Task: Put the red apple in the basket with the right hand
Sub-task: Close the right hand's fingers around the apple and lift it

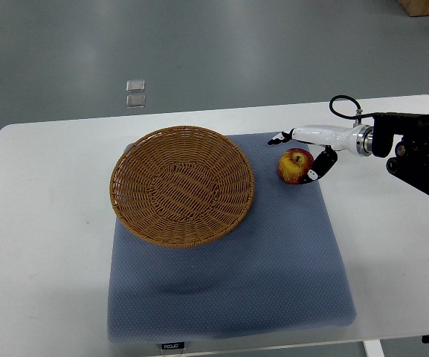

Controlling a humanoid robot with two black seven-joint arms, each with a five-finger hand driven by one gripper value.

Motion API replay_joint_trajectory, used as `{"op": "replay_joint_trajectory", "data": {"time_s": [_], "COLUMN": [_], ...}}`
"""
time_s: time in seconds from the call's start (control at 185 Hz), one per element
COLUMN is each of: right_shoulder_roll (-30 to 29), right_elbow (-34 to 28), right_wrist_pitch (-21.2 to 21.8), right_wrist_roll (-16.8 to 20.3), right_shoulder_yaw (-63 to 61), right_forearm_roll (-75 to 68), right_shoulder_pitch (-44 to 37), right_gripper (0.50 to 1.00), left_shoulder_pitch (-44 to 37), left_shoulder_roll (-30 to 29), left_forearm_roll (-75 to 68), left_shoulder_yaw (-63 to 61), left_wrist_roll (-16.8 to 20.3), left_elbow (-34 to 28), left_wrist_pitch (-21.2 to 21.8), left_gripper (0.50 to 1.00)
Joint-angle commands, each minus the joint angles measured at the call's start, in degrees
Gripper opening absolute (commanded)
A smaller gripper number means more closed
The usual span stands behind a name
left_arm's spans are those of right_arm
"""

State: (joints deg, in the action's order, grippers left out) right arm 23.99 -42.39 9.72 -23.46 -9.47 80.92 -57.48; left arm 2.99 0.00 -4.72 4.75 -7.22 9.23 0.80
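Observation:
A red apple [294, 166] with a yellow patch sits upright on the blue-grey mat [229, 282], just right of the wicker basket [182, 185]. My right hand [297, 155] reaches in from the right edge at the apple. Its white palm hangs over the apple's far right side. The fingers [279, 138] stretch out past the apple's far side, apart from it. The black thumb tip sits against the apple's right flank. The hand is open and not closed around the fruit. The basket is empty. The left arm is out of view.
The mat lies on a white table [43, 245], and the basket overlaps the mat's far left corner. The black forearm and cable [415, 149] sit over the table's right side. Two small clear squares [134, 93] lie on the floor beyond the table.

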Motion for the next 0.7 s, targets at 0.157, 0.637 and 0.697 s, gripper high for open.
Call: {"op": "replay_joint_trajectory", "data": {"time_s": [0.157,0.637,0.697], "right_shoulder_roll": [-0.1,-0.5,-0.6], "right_elbow": [0.0,1.3,1.3], "right_wrist_pitch": [-0.9,-5.1,-5.3], "right_wrist_roll": [-0.2,-0.3,-0.4], "right_shoulder_yaw": [3.7,6.0,5.8], "right_forearm_roll": [0.2,0.6,0.5], "right_shoulder_pitch": [-0.1,-1.8,-3.2], "right_gripper": [0.905,0.582,0.578], "left_shoulder_pitch": [0.0,0.0,0.0], "left_shoulder_roll": [0.0,0.0,0.0], "left_forearm_roll": [0.0,0.0,0.0], "left_shoulder_yaw": [0.1,0.1,0.1], "left_wrist_roll": [0.0,0.0,0.0], "left_elbow": [0.0,-0.1,-0.1], "left_wrist_pitch": [0.0,0.0,0.0], "left_gripper": [1.000,1.000,1.000]}}
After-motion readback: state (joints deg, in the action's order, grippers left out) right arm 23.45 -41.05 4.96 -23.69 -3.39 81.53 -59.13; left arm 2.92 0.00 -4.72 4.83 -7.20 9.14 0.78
